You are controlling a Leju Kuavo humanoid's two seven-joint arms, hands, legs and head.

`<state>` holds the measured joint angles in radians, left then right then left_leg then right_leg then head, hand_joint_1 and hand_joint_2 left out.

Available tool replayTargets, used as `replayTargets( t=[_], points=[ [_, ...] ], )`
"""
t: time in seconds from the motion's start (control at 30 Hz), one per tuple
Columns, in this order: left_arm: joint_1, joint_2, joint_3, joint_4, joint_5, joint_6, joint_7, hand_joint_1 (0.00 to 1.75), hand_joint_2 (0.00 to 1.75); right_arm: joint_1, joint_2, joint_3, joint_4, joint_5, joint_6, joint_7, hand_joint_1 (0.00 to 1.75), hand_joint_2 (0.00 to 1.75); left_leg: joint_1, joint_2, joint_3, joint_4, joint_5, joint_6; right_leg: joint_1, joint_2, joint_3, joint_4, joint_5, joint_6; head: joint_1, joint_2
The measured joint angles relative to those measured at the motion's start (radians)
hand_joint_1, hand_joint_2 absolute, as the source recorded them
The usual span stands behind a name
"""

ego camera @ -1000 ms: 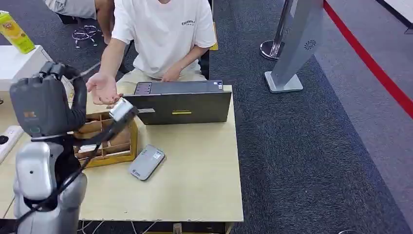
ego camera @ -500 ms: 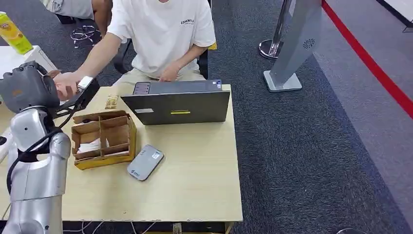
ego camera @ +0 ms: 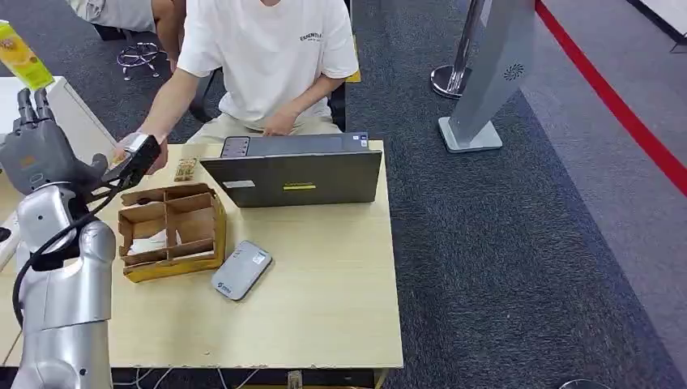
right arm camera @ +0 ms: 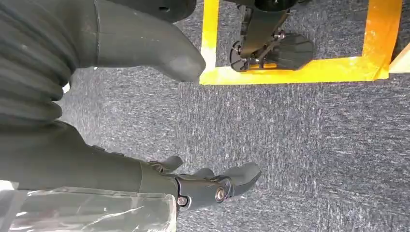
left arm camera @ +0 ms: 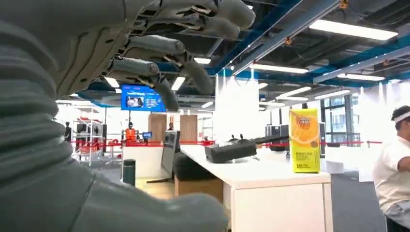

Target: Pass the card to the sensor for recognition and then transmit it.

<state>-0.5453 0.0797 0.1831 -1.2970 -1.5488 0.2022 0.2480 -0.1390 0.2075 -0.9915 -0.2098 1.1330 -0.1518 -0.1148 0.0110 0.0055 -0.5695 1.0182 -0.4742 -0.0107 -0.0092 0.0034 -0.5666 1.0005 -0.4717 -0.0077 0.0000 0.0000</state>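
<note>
Seen from the head: left hand (ego camera: 36, 150) raised at the 9 o'clock edge of the counter (ego camera: 324, 275), fingers (ego camera: 29, 105) pointing up and spread. Card (ego camera: 139, 152) just off the thumb tip, toward 3 o'clock, backed by a person's hand (ego camera: 156, 151); cannot tell whether thumb and card touch. Cardboard box (ego camera: 170, 231) at 5 o'clock of the card, grey sensor (ego camera: 241, 270) flat on the counter at 5 o'clock of the box, well apart from the card.

Added by the left wrist view: fingers loosely curled and parted from the thumb, gripping nothing. Also a yellow juice carton (left arm camera: 304, 140) upright on a white cabinet (left arm camera: 270, 193), orange fruit printed on it, lettering too blurred to read.

Added by the right wrist view: right hand (right arm camera: 203, 186) hanging over grey carpet (right arm camera: 290, 145) and yellow floor tape (right arm camera: 290, 75), fingers apart from the thumb, empty.

Small chest print on the person's white shirt (ego camera: 267, 57), too small to read surely. Yellow label on the dark laptop (ego camera: 296, 174), not legible.
</note>
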Motion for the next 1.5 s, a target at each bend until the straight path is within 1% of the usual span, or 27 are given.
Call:
replayTargets(
  t=[0.1, 0.17, 0.23, 0.27, 0.3, 0.33, 0.4, 0.43, 0.5, 0.57, 0.6, 0.63, 0.7, 0.73, 0.8, 0.83, 0.87, 0.93, 1.0, 1.17, 1.2, 1.27, 1.33, 1.37, 1.43, 1.47, 1.5],
  points=[
    [0.0, -0.003, 0.003, 0.005, 0.0, 0.0, 0.002, 0.0, 1.75, 0.0, 0.0, 0.0, 0.0, 0.007, 0.001, -0.001, 0.0, 1.75, 0.0, 0.0, 0.0, 0.0, 0.0, 0.0, 0.0, 0.0, 0.0, 0.0, 0.0, 0.0, 0.0, 0.0],
    [0.0, -0.006, 0.006, 0.005, 0.0, 0.005, -0.021, 0.0, 1.75, 0.0, 0.0, 0.0, 0.0, 0.008, 0.001, -0.003, 0.0, 1.75, 0.0, 0.0, 0.0, 0.0, 0.0, 0.0, 0.0, 0.0, 0.0, 0.0, 0.0, 0.0, 0.0, 0.0],
    [0.002, -0.025, 0.018, -0.002, 0.028, 0.003, -0.108, 0.0, 1.75, 0.002, 0.0, -0.003, 0.0, 0.0, 0.001, -0.008, 0.0, 1.75, 0.0, 0.0, 0.0, 0.0, 0.0, 0.0, 0.0, 0.0, 0.0, 0.0, 0.0, 0.0, 0.0, 0.0],
    [0.01, -0.048, 0.034, -0.021, 0.097, -0.016, -0.191, 0.0, 1.75, 0.003, 0.0, -0.007, 0.0, -0.011, 0.001, -0.015, 0.0, 1.75, 0.0, -0.001, -0.001, 0.0, 0.0, 0.0, 0.0, -0.001, 0.0, 0.0, 0.0, 0.0, 0.0, 0.0],
    [0.024, -0.066, 0.049, -0.049, 0.197, -0.047, -0.274, 0.0, 1.75, 0.006, 0.0, -0.013, 0.0, -0.018, 0.0, -0.022, 0.0, 1.75, 0.0, -0.001, -0.001, 0.0, 0.0, 0.0, 0.0, -0.001, 0.0, 0.0, 0.0, 0.0, 0.0, 0.0],
    [0.051, -0.084, 0.065, -0.096, 0.344, -0.095, -0.358, 0.0, 1.75, 0.009, 0.0, -0.019, 0.0, -0.029, 0.001, -0.032, 0.0, 1.75, -0.001, -0.001, -0.001, 0.0, 0.0, 0.0, 0.0, -0.001, 0.0, 0.0, 0.0, 0.0, 0.0, 0.0],
    [0.14, -0.106, 0.088, -0.212, 0.703, -0.24, -0.477, 0.0, 1.75, 0.019, 0.0, -0.037, 0.0, -0.048, 0.0, -0.053, 0.0, 1.75, -0.001, 0.003, -0.002, 0.0, -0.002, 0.001, 0.0, 0.003, 0.001, 0.0, 0.0, 0.0, 0.002, 0.0],
    [0.199, -0.105, 0.107, -0.274, 0.872, -0.297, -0.521, 0.0, 1.75, 0.025, 0.0, -0.046, 0.0, -0.053, 0.0, -0.059, 0.0, 1.75, -0.001, 0.007, -0.001, -0.001, -0.005, 0.0, -0.001, 0.007, 0.001, 0.0, -0.001, 0.0, 0.002, 0.0],
    [0.323, -0.091, 0.178, -0.369, 1.157, -0.369, -0.588, 0.0, 1.75, 0.037, 0.0, -0.061, 0.0, -0.064, 0.0, -0.068, 0.0, 1.75, -0.001, 0.014, 0.002, -0.002, -0.008, -0.001, -0.001, 0.013, 0.002, 0.0, -0.003, -0.001, 0.002, 0.0],
    [0.44, -0.062, 0.333, -0.435, 1.498, -0.477, -0.625, 0.0, 1.75, 0.048, 0.0, -0.075, 0.0, -0.064, -0.001, -0.067, 0.0, 1.75, 0.0, 0.016, 0.005, -0.004, -0.01, -0.002, -0.001, 0.015, 0.001, 0.0, -0.006, -0.003, 0.001, 0.0],
    [0.475, -0.045, 0.435, -0.439, 1.633, -0.538, -0.62, 0.0, 0.0, 0.052, 0.0, -0.081, 0.0, -0.061, -0.003, -0.067, 0.0, 1.75, 0.0, 0.015, 0.006, -0.003, -0.01, -0.002, 0.0, 0.015, 0.001, 0.0, -0.008, -0.003, 0.001, 0.0],
    [0.498, -0.032, 0.53, -0.434, 1.714, -0.596, -0.612, 0.0, 0.0, 0.054, 0.0, -0.087, 0.0, -0.059, -0.005, -0.067, 0.0, 1.75, 0.001, 0.015, 0.006, -0.004, -0.011, -0.003, 0.0, 0.014, 0.0, 0.001, -0.01, -0.004, 0.001, 0.0],
    [0.526, 0.005, 0.716, -0.412, 1.78, -0.675, -0.599, 0.0, 0.0, 0.055, 0.0, -0.093, 0.0, -0.058, -0.01, -0.066, 0.0, 1.75, 0.001, 0.012, 0.005, -0.004, -0.011, -0.003, 0.001, 0.011, -0.001, 0.001, -0.011, -0.005, -0.002, 0.0],
    [0.523, 0.02, 0.787, -0.392, 1.803, -0.668, -0.575, 0.0, 0.0, 0.055, 0.0, -0.095, 0.0, -0.055, -0.013, -0.064, 0.0, 1.75, 0.001, 0.008, 0.004, -0.005, -0.011, -0.004, 0.001, 0.007, 0.0, 0.001, -0.012, -0.005, -0.002, 0.0],
    [0.519, 0.074, 0.916, -0.285, 1.889, -0.601, -0.526, 0.0, 0.0, 0.052, 0.0, -0.095, 0.0, -0.031, -0.02, -0.054, 0.0, 1.75, 0.002, 0.007, 0.004, -0.007, -0.01, -0.005, 0.002, 0.005, 0.001, 0.002, -0.013, -0.007, 0.0, 0.0],
    [0.519, 0.121, 0.982, -0.203, 1.926, -0.56, -0.524, 0.0, 0.0, 0.051, 0.0, -0.095, 0.0, -0.02, -0.024, -0.047, 0.0, 1.75, 0.002, 0.009, 0.006, -0.007, -0.011, -0.007, 0.002, 0.007, 0.001, 0.002, -0.012, -0.008, -0.002, 0.0],
    [0.518, 0.16, 1.049, -0.126, 1.947, -0.549, -0.536, 0.0, 0.0, 0.052, 0.0, -0.095, 0.0, -0.015, -0.027, -0.043, 0.0, 1.75, 0.002, 0.01, 0.007, -0.007, -0.012, -0.008, 0.002, 0.01, 0.001, 0.003, -0.012, -0.008, -0.003, 0.0],
    [0.523, 0.219, 1.14, 0.011, 1.956, -0.558, -0.573, 0.0, 0.0, 0.058, 0.0, -0.095, 0.0, -0.008, -0.031, -0.037, 0.0, 1.75, 0.003, 0.009, 0.008, -0.007, -0.011, -0.009, 0.003, 0.008, 0.001, 0.003, -0.013, -0.009, -0.006, 0.0],
    [0.523, 0.248, 1.192, 0.086, 1.958, -0.56, -0.578, 0.0, 0.0, 0.056, 0.0, -0.095, 0.001, -0.006, -0.032, -0.036, 0.0, 1.75, 0.003, 0.003, 0.007, -0.006, -0.011, -0.008, 0.003, 0.002, 0.003, 0.003, -0.014, -0.009, -0.005, 0.0],
    [0.522, 0.278, 1.258, 0.172, 1.953, -0.555, -0.569, 0.0, 0.0, 0.05, 0.0, -0.095, 0.001, -0.006, -0.032, -0.035, 0.0, 1.75, 0.003, 0.0, 0.005, -0.004, -0.011, -0.008, 0.003, -0.001, 0.004, 0.003, -0.014, -0.008, -0.004, 0.0],
    [0.521, 0.283, 1.266, 0.184, 1.965, -0.534, -0.547, 0.0, 1.75, 0.049, 0.0, -0.095, 0.001, -0.005, -0.034, -0.031, 0.0, 1.75, 0.003, 0.0, 0.004, -0.004, -0.011, -0.008, 0.003, -0.001, 0.005, 0.003, -0.014, -0.008, -0.003, 0.0],
    [0.524, 0.286, 1.292, 0.229, 2.053, -0.416, -0.497, 0.0, 1.75, 0.048, 0.0, -0.095, 0.001, 0.018, -0.049, 0.004, 0.0, 1.75, 0.002, 0.0, 0.005, -0.004, -0.011, -0.007, 0.002, -0.001, 0.005, 0.003, -0.013, -0.007, -0.002, 0.0],
    [0.535, 0.267, 1.316, 0.323, 2.138, -0.274, -0.489, 0.0, 1.75, 0.05, 0.0, -0.087, 0.002, 0.059, -0.078, 0.081, 0.0, 1.75, -0.002, 0.001, 0.009, -0.004, -0.012, -0.007, -0.002, 0.001, 0.005, 0.002, -0.013, -0.007, -0.002, 0.0],
    [0.535, 0.243, 1.322, 0.414, 2.141, -0.235, -0.516, 0.0, 1.75, 0.053, 0.0, -0.081, 0.002, 0.085, -0.094, 0.139, 0.0, 1.75, -0.005, 0.001, 0.011, -0.005, -0.011, -0.006, -0.005, 0.001, 0.005, 0.002, -0.014, -0.007, -0.003, 0.0],
    [0.54, 0.187, 1.321, 0.586, 2.098, -0.217, -0.583, 0.0, 1.75, 0.059, 0.0, -0.068, 0.003, 0.118, -0.106, 0.21, 0.0, 1.75, -0.009, -0.001, 0.011, -0.006, -0.01, -0.004, -0.009, -0.001, 0.005, 0.002, -0.015, -0.004, -0.006, 0.0],
    [0.538, 0.136, 1.312, 0.668, 2.049, -0.176, -0.581, 0.0, 1.75, 0.06, 0.002, -0.06, 0.004, 0.13, -0.107, 0.231, 0.0, 1.75, -0.009, -0.002, 0.011, -0.005, -0.011, -0.002, -0.009, -0.003, 0.004, 0.002, -0.017, -0.002, -0.005, 0.0],
    [0.537, 0.102, 1.294, 0.729, 1.998, -0.127, -0.565, 0.0, 1.75, 0.059, 0.006, -0.056, 0.005, 0.139, -0.108, 0.245, 0.0, 1.75, -0.009, -0.003, 0.01, -0.004, -0.012, 0.0, -0.009, -0.004, 0.005, 0.002, -0.018, 0.0, -0.004, 0.0]
  ],
)
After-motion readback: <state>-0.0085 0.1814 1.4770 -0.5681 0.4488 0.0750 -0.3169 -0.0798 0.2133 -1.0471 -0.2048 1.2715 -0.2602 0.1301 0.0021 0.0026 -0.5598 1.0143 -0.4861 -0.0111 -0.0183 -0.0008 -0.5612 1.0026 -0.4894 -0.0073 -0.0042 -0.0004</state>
